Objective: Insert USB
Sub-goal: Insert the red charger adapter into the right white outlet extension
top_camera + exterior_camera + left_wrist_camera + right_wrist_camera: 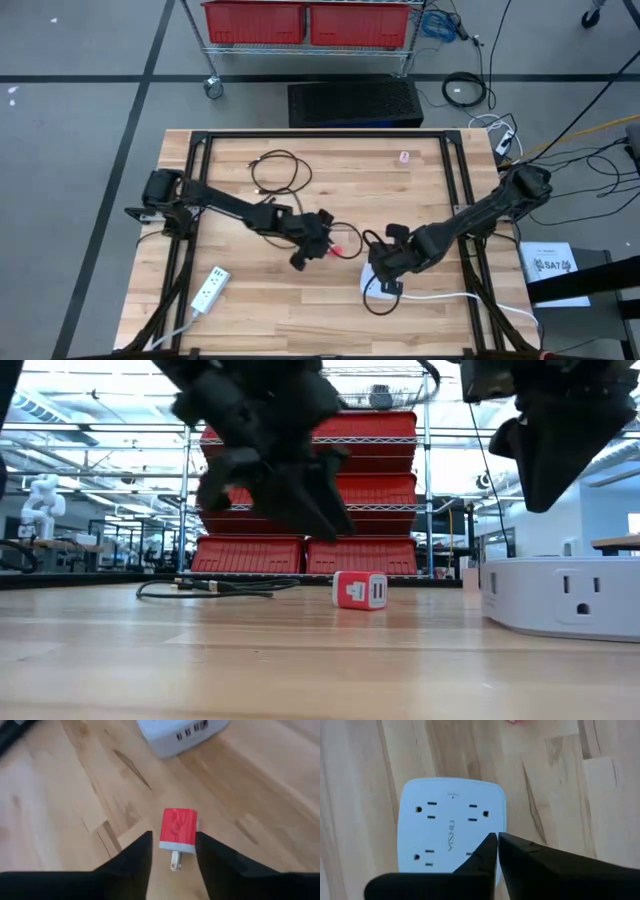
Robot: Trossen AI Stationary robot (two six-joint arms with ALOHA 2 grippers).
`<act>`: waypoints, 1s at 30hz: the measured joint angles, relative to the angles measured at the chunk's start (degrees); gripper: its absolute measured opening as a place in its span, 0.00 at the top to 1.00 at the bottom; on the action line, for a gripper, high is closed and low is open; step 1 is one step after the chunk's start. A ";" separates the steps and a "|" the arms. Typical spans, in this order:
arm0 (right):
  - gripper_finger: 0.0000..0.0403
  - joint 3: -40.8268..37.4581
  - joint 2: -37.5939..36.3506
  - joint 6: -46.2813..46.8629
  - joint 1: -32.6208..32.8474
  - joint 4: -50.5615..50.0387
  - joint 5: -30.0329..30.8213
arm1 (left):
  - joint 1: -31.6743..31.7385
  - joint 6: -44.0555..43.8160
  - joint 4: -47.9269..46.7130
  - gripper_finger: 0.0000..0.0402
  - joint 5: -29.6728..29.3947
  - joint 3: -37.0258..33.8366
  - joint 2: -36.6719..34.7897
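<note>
A red USB charger block [178,826] with grey base and metal prongs lies on its side on the wooden table [300,320], also seen in the low view [360,590]. My left gripper [173,837] is open and hovers just above it [305,520], one finger on either side. A white multi-outlet box [440,827] rests flat on the table [560,595]. My right gripper [497,837] is shut and hangs over the box's edge [388,268], clear of it in the low view [540,500]. A black USB cable [280,172] lies coiled toward the far side.
A white power strip [208,290] lies near the table's near left corner. The box's white cord [440,297] runs toward the right edge, and black cable loops [372,240] lie between the grippers. A small pink object [404,157] sits far right. Red bins [330,555] stand beyond the table.
</note>
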 joint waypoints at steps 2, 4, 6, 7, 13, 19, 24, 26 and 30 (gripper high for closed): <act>0.98 -0.89 -0.33 0.36 0.00 0.59 0.00 | 0.34 0.39 -3.12 0.55 0.06 2.60 2.62; 0.98 -1.10 -0.33 0.28 0.00 0.64 0.00 | 0.41 1.47 -5.50 0.53 0.06 4.51 4.75; 0.98 -1.10 -0.35 -0.02 0.00 1.02 0.02 | 0.33 1.61 -6.48 0.51 0.28 6.18 6.71; 0.98 -1.10 -0.35 -0.34 0.00 1.09 0.00 | 0.33 1.62 -6.83 0.51 0.69 6.78 7.47; 0.98 -1.10 -0.35 -1.49 0.00 2.13 0.00 | 0.22 1.38 -7.08 0.50 1.85 8.40 9.37; 0.98 -1.10 -0.35 -1.58 0.00 2.10 -0.22 | 0.03 1.11 -8.85 0.50 3.93 9.96 9.13; 0.98 -1.10 -0.35 -1.60 0.00 2.10 -0.24 | -0.66 1.11 -8.58 0.50 4.23 11.25 9.04; 0.98 -1.10 -0.35 -1.60 0.00 2.12 -0.24 | -0.70 1.06 -8.76 0.50 4.29 11.25 9.04; 0.98 -1.10 -0.35 -1.58 0.00 2.15 -0.26 | -0.62 -0.72 -9.53 0.50 4.17 11.25 9.04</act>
